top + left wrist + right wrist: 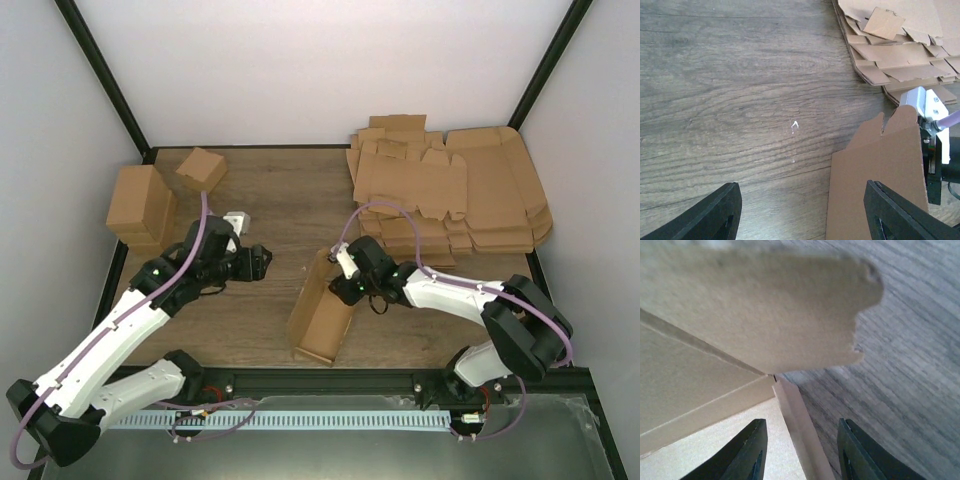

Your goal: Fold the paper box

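I work over a dark wood-grain table [270, 200], and cardboard lies on it in three places. At the upper right of the top view sits an uneven stack of flat brown die-cut cardboard sheets [480, 200], fanned out so that flaps and notches stick out along its lower and left edges. At the upper left stands a tall brown cardboard block [140, 205]. Just beside it, further up, is a small cube-like brown box [200, 168], turned at an angle. At the lower middle rests the paper box [322, 310], a long shallow brown cardboard tray lying slantwise. In my left wrist view I see a small white speck [794, 125] on the bare wood.
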Tool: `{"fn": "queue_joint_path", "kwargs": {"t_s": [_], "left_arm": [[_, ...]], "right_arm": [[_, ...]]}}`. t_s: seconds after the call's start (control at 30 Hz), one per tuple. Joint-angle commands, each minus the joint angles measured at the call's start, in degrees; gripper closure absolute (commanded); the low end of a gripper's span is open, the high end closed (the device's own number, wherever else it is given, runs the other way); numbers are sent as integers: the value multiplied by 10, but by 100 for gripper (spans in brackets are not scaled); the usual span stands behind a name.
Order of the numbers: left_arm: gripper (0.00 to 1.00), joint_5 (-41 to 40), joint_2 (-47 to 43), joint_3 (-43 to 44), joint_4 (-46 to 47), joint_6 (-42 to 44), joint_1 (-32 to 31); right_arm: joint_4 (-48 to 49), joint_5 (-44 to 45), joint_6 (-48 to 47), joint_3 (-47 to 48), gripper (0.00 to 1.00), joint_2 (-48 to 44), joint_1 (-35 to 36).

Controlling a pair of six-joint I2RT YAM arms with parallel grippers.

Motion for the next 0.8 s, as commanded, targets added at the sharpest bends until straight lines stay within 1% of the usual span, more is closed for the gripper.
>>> {"fn": "queue_joint_path", "kwargs": {"t_s": [0.0, 0.07, 0.3, 0.4, 0.6, 0.73, 0.77], "left_arm": [[30, -7, -4, 16, -4, 8, 0], [30, -7, -1, 16, -3, 11, 0], [30, -5, 5, 20, -2, 20, 0], [30, -7, 3, 20, -3, 22, 0], [30, -14, 3, 28, -8, 24, 0], [30, -43, 1, 34, -14, 22, 0], [29, -47, 1, 34, -12, 22, 0]], "right_arm": [[-25, 8, 48, -11, 59, -18, 0], [-28, 10, 55, -17, 60, -21, -1], [-40, 36, 78, -24, 72, -31, 8], [-50, 52, 92, -23, 81, -40, 12], [-62, 87, 141, -37, 85, -92, 12], [-85, 132, 205, -55, 90, -122, 12], [-88, 130, 217, -59, 90, -126, 12]]}}
